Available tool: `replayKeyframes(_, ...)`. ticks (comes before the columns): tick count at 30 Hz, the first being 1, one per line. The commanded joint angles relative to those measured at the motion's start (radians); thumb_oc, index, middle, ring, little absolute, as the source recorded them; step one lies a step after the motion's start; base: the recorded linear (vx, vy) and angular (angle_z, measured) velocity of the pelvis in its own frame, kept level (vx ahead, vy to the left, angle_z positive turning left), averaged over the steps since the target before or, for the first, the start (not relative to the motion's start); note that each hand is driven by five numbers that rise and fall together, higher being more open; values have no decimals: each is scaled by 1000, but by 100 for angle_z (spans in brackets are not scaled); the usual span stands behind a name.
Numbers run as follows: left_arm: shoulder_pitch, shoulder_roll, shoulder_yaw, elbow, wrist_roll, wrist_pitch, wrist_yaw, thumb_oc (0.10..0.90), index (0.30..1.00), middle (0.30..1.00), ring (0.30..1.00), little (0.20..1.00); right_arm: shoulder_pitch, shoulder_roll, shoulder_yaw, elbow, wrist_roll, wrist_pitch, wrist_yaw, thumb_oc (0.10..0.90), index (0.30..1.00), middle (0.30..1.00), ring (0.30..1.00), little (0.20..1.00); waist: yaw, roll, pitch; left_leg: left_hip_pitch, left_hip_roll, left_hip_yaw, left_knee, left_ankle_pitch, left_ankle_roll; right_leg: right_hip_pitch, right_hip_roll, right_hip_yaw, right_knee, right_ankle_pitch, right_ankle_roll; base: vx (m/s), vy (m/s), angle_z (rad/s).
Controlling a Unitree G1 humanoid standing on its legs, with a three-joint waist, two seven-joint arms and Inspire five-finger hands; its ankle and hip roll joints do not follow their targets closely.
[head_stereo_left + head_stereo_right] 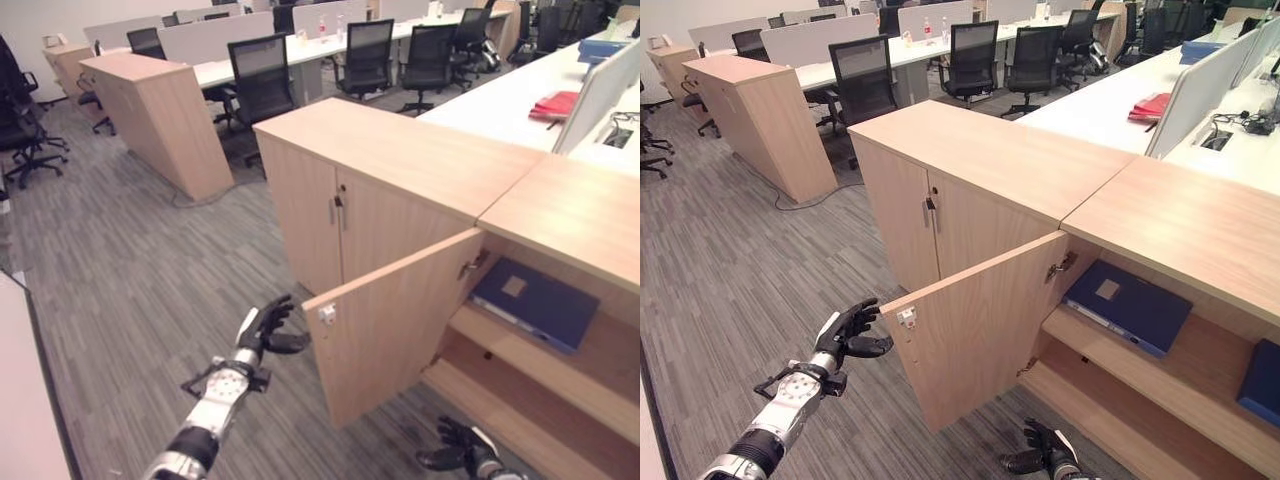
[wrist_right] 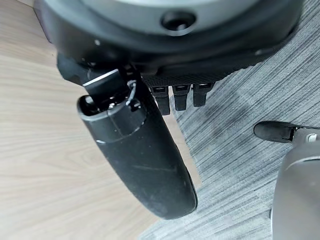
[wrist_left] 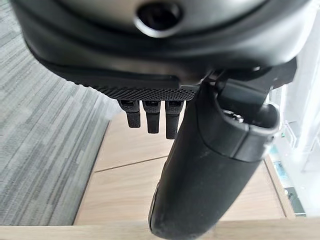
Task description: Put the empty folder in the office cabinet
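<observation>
Nearest, my right robot hand [image 1: 1045,455] hangs low over the carpet [image 1: 130,290] before the cabinet [image 1: 1160,270], fingers loosely spread, gripping nothing. My left robot hand [image 1: 262,330] is likewise relaxed and bare, just beside the free edge of the open cabinet door [image 1: 390,325]. Beyond the door, the blue folder [image 1: 1127,305] lies flat on the upper shelf [image 1: 1160,385], against its back. Farther off stand office chairs [image 1: 262,80] and desks.

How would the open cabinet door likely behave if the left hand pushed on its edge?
The cabinet door hangs on a hinge, so it would probably swing rather than slide or tip. It looks like a rigid wood panel, unlikely to flex. The left hand is open beside its free edge, where a light push should suffice.
</observation>
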Motion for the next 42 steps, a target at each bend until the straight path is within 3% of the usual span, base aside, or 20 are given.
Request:
replayKeyframes(1, -249, -49, -27, 103, -9, -80, -9, 800, 900, 900, 900, 900, -105, -30, 39, -59, -8, -53, 1, 800, 900, 900, 900, 900, -54, -6, -4, -15, 79, -14, -6, -22, -93, 51, -35, 16, 26, -104, 79, -8, -22, -13)
replayKeyframes(9, -325, -150, -67, 155, -59, -86, 14, 800, 900, 900, 900, 900, -141, -42, 51, -31, 2, -52, -16, 800, 900, 900, 900, 900, -105, -2, 13, -12, 110, 38, -6, -10, -105, 18, -16, 53, 41, -102, 79, -12, -43, -21)
replayKeyframes(12, -329, -170, -82, 140, -73, -89, 12, 800, 900, 900, 900, 900, -150, -43, 47, -20, 5, -54, -23, 800, 900, 900, 900, 900, -107, -2, 18, -16, 114, 40, -6, -6, -107, 12, -12, 54, 43, -103, 78, -35, -45, -4)
replayKeyframes(17, -262, -212, -199, -83, -114, -102, -61, 800, 900, 900, 900, 900, -207, -46, 15, 17, 33, -54, -53, 800, 900, 900, 900, 900, -109, -3, 49, -22, 137, 52, 13, 12, -120, -4, 3, 73, 51, -105, 66, -47, -45, -18)
replayKeyframes(19, -227, -194, -231, -177, -123, -107, -90, 800, 900, 900, 900, 900, -248, -45, 21, 27, 42, -54, -57, 800, 900, 900, 900, 900, -85, -13, 72, -51, 131, 9, 81, -8, -123, -20, 7, 108, 66, -106, 60, -69, -23, -42)
replayKeyframes(20, -185, -166, -247, -269, -136, -103, -113, 800, 900, 900, 900, 900, -289, -43, 32, 41, 51, -52, -66, 800, 900, 900, 900, 900, -24, -18, 92, -75, 69, -160, 135, -63, -103, -52, 19, 163, 97, -110, 59, -56, -13, -65)
replayKeyframes(21, -185, -165, -247, -270, -137, -103, -113, 800, 900, 900, 900, 900, -290, -43, 32, 41, 51, -52, -66, 800, 900, 900, 900, 900, -24, -19, 89, -79, 68, -160, 135, -60, -103, -56, 18, 164, 97, -108, 59, -49, -33, -112)
replayKeyframes(23, -130, -147, -261, -339, -157, -109, -148, 800, 900, 900, 900, 900, -300, -40, 29, 54, 48, -49, -62, 800, 900, 900, 900, 900, 8, -17, 84, -83, 2, -315, 126, -117, -82, -87, 40, 223, 108, -105, 55, -35, -10, -143)
replayKeyframes(25, -79, -128, -277, -433, -169, -99, -189, 800, 900, 900, 900, 900, -291, -40, 4, 60, 42, -48, -61, 800, 900, 900, 900, 900, 5, -15, 88, -96, -46, -374, 136, -142, -55, -113, 50, 279, 104, -83, 71, -56, 57, -137)
replayKeyframes(27, -63, -122, -281, -461, -177, -99, -199, 800, 900, 900, 900, 900, -297, -31, 0, 63, 36, -45, -64, 800, 900, 900, 900, 900, 0, -15, 86, -89, -54, -374, 126, -150, -45, -126, 56, 298, 100, -69, 77, -42, 71, -108)
replayKeyframes(31, -25, -96, -296, -523, -225, -89, -223, 800, 900, 900, 900, 900, -316, 20, -7, 59, 27, -39, -86, 800, 900, 900, 900, 900, -5, -26, 97, -71, -32, -268, 72, -141, -21, -203, 70, 331, 125, -23, 121, -79, 21, -122)
replayKeyframes(33, -30, -91, -306, -539, -241, -84, -224, 800, 900, 900, 900, 900, -318, 46, -10, 60, 27, -33, -95, 800, 900, 900, 900, 900, -12, -28, 114, -65, -10, -198, 47, -126, -22, -247, 51, 257, 166, -20, 141, -131, -96, -151)
replayKeyframes(35, -50, -81, -330, -558, -231, -74, -232, 800, 900, 900, 900, 900, -298, 62, -13, 61, 14, -29, -100, 800, 900, 900, 900, 900, -5, -12, 125, -72, 26, -135, 45, -110, -28, -244, -25, 65, 201, -71, 110, -165, -125, -105)
replayKeyframes(36, -58, -75, -326, -561, -226, -73, -231, 800, 900, 900, 900, 900, -288, 67, -9, 60, 9, -27, -99, 800, 900, 900, 900, 900, -6, -11, 121, -77, 38, -99, 41, -99, -31, -231, -60, 5, 207, -76, 102, -165, -110, -64)
replayKeyframes(39, -70, -64, -313, -561, -199, -75, -227, 800, 900, 900, 900, 900, -253, 67, -13, 55, -13, -18, -89, 800, 900, 900, 900, 900, -19, -15, 109, -67, 63, -26, 34, -90, -35, -209, -127, -37, 251, -75, 102, -113, -152, -65)
replayKeyframes(42, -60, -60, -260, -533, -175, -80, -203, 800, 900, 900, 900, 900, -193, 65, -41, 63, -15, -14, -83, 800, 900, 900, 900, 900, -16, -37, 81, -56, 74, 52, 34, -94, -45, -168, -188, -80, 219, -43, 123, -9, -252, -113)
